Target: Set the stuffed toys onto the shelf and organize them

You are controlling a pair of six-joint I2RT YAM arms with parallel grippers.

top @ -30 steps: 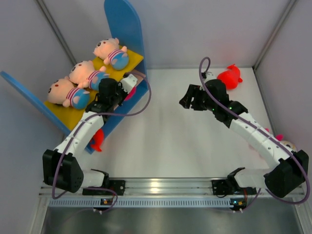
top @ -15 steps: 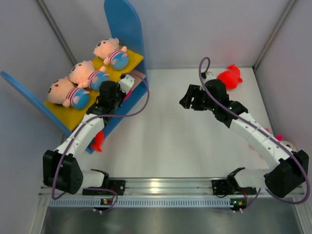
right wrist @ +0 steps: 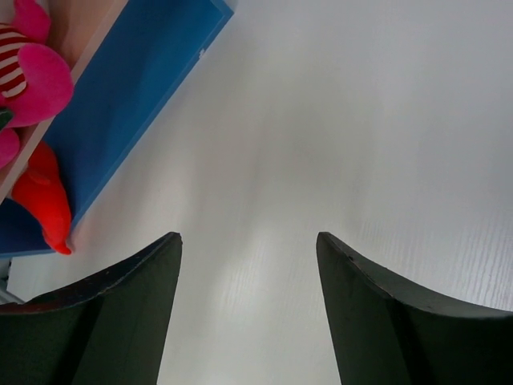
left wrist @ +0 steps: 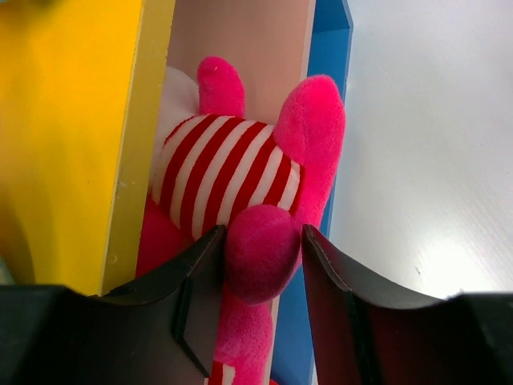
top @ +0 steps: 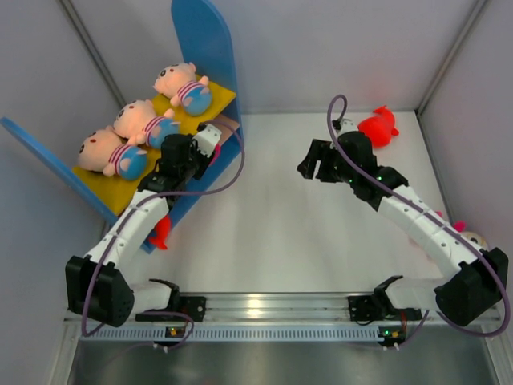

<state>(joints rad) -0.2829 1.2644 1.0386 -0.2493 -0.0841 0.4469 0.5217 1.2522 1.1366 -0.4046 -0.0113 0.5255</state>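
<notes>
The left gripper has been advanced into the shelf's lower tier. The pink striped toy is judged delivered, but its release cannot be confirmed. The right gripper is held open and empty.

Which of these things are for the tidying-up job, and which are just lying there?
For the job:
- shelf
- three peach-faced toys on its yellow board
- pink striped toy on the lower board
- red plush at the far side
- red toy by the shelf's foot
- half-hidden toy at the right edge

Just there:
- purple cables
- metal rail
</notes>
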